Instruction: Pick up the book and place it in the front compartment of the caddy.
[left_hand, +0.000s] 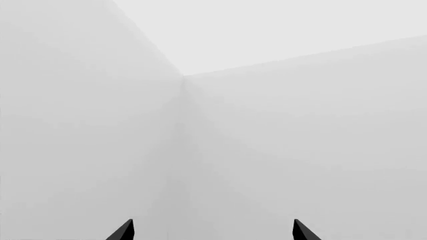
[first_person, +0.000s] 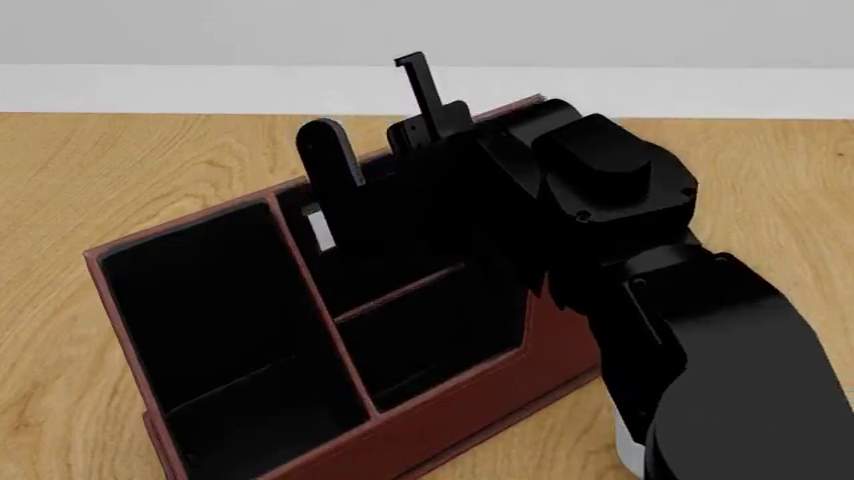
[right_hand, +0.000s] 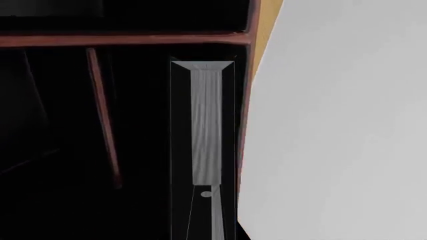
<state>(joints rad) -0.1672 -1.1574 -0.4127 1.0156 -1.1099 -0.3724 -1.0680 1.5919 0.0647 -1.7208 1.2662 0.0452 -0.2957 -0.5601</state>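
Wooden table (first_person: 120, 170), white wall (first_person: 667, 30), caddy (first_person: 441, 420), right gripper (first_person: 367, 150) state unclear.

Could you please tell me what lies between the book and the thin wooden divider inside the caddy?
Nothing lies there. In the right wrist view, only bare black interior of the caddy separates the book from the divider.

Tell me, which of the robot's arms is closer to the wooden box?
The right. Its arm reaches over the box. The left gripper faces only bare gray walls, with no box in view.
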